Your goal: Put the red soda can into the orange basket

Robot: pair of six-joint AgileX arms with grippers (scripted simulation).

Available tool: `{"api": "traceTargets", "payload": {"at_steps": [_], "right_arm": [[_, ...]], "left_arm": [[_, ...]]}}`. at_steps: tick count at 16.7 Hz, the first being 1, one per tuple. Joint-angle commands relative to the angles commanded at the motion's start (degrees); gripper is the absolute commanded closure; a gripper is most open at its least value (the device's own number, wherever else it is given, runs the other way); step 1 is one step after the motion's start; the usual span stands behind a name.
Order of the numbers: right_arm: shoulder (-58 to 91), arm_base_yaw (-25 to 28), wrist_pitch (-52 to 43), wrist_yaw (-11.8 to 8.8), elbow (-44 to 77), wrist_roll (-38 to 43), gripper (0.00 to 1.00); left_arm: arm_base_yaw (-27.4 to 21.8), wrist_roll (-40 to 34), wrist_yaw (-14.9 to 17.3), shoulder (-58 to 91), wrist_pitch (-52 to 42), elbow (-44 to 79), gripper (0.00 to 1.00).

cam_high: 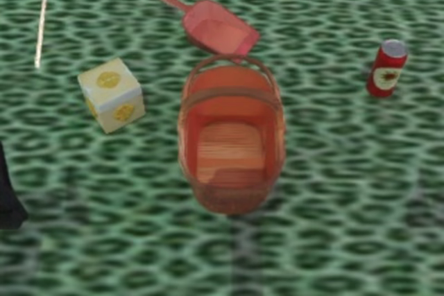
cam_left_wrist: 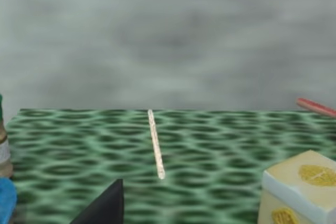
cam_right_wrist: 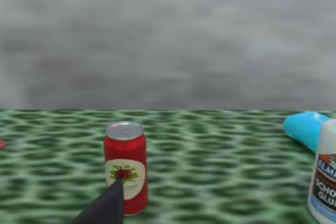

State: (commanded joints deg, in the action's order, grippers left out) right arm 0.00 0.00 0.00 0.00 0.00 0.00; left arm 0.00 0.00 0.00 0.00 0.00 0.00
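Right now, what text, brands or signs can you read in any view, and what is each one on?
"ELMER" (cut off), then "SCHO" and "GLU": on the white glue bottle at the edge of the right wrist view.
Red soda can: pale round label with a red fruit picture, no readable words.
White cube box: yellow round emblems, no readable text.
Orange basket: no text.

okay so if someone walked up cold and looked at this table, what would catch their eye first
Probably the orange basket, large and empty at the table's middle, with a pink scoop just behind it. Then the red soda can, upright and alone at the far right, and a white cube with yellow spots to the basket's left.
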Motion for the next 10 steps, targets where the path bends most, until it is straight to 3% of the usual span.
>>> {"api": "traceTargets", "payload": {"at_steps": [5, 10], "right_arm": [[3.3, 0.3, -1.9, -0.2, 3.0, -0.8, 0.0], [19.4, 1.3, -11.3, -0.6, 18.3, -4.9, 0.0]], "left_arm": [[0.0, 0.0, 0.0, 0.0, 0.0, 0.0, 0.0], [0.0, 0.0, 0.0, 0.0, 0.0, 0.0, 0.0]]}}
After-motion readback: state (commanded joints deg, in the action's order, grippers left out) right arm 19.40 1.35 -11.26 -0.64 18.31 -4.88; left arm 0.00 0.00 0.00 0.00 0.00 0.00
